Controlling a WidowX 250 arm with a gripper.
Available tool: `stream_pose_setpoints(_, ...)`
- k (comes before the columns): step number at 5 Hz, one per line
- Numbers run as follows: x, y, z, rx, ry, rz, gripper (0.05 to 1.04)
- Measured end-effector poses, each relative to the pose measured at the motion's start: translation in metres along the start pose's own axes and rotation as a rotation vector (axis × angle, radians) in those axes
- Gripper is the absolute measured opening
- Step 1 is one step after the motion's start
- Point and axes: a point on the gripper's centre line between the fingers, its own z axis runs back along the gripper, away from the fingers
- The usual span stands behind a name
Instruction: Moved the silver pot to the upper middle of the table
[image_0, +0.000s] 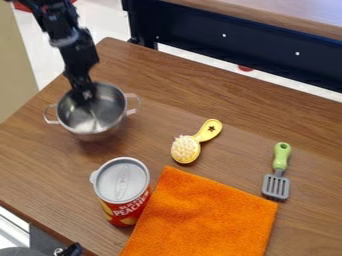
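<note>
The silver pot (97, 120) is round and wide, with shiny metal wall and thin rim. Two small metal handles stand out from its sides: one handle (136, 104) is at about three o'clock, other handle (48, 115) is near to nine o'clock. The opening faces up, and inside one can see bright and dark reflections. The pot is on the brown wooden surface (40, 160), between nine and ten o'clock of the view, near the edge at ten o'clock. The hand (87, 97) is at the pot's inner side, toward its twelve o'clock.
</note>
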Motion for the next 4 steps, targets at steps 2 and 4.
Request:
stream_pose_setpoints(2,0.011,0.0,0.027,0.027,-0.071,0.492,0.056)
stream_pose_setpoints(4,0.038,-0.022,0.043,-0.005,-0.188,0.891,0.056)
